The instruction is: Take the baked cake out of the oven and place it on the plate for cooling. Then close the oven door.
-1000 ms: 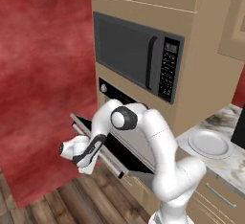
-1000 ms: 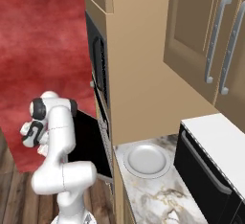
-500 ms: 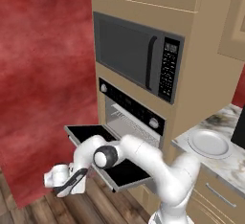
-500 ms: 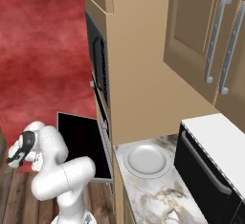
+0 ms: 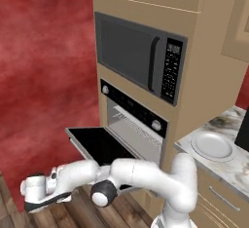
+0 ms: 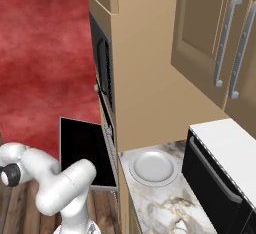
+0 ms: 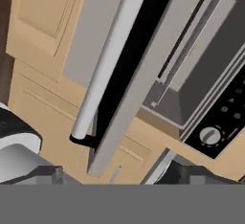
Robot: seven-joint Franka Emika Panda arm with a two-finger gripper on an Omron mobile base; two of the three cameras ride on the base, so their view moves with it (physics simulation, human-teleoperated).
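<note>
Gripper [image 5: 36,203], low at lower left of the left base view, hangs below and in front of the oven door [image 5: 99,145]; jaws stand apart, nothing between them, no contact w/ the door. Hand view looks up along the door's edge: silver bar handle [image 7: 107,60] runs diagonally, dark glass strip beside it, one round knob [image 7: 209,135] at lower right. Door lies open, flat and horizontal, hinged at the oven [image 5: 133,122]; cavity w/ rack visible behind. Microwave [image 5: 138,56] sits directly above the oven. Plate [image 6: 152,168] rests on the marbled counter [image 6: 165,205], just right of the oven column. Cake: cannot tell where it is.
</note>
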